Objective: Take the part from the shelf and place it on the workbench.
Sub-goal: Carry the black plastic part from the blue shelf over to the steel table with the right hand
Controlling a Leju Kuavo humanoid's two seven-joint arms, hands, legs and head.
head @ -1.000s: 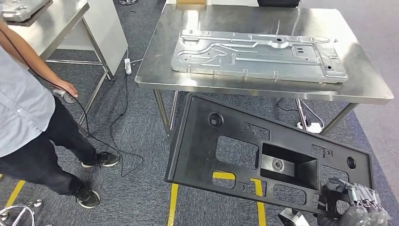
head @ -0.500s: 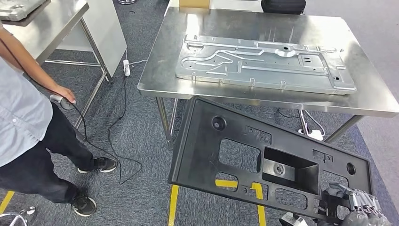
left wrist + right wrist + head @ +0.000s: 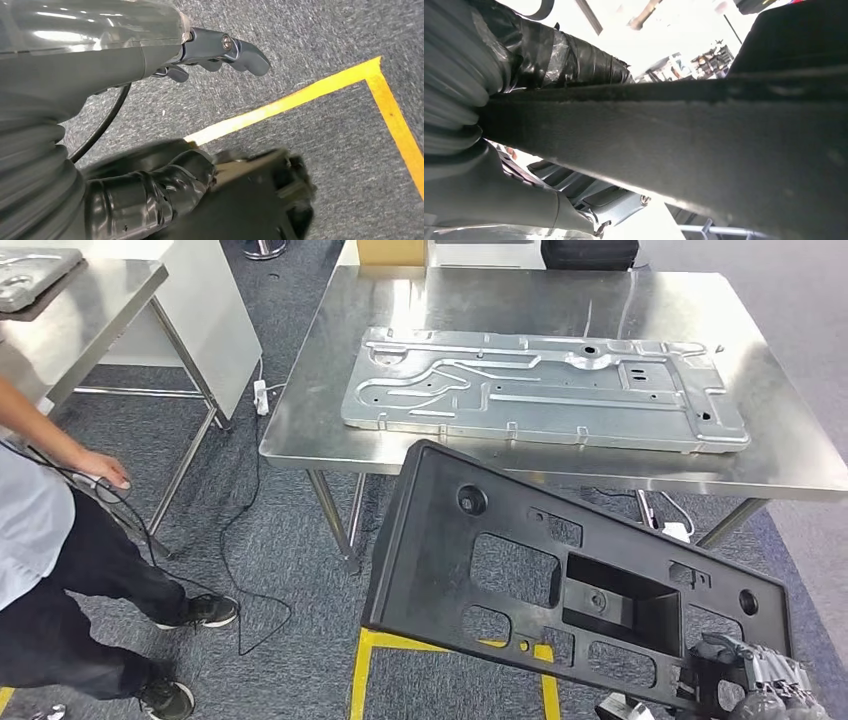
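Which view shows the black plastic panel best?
The head view: the whole black panel shows, cutouts included, gripped at its lower corner by the right robot hand. The right wrist view gives a close, dark edge; the left wrist view, carpet and yellow tape.

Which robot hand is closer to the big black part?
The right hand is closer: it grips the black part at its lower corner. The left hand hangs over the carpet, holding nothing.

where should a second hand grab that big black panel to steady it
Judging by its pose, take the black panel at its free upper-left edge, coming from the robot's left. The right hand grips only the lower-right corner, so that long flat part hangs tilted and unsupported there. The raised rim and nearby cutouts offer purchase.
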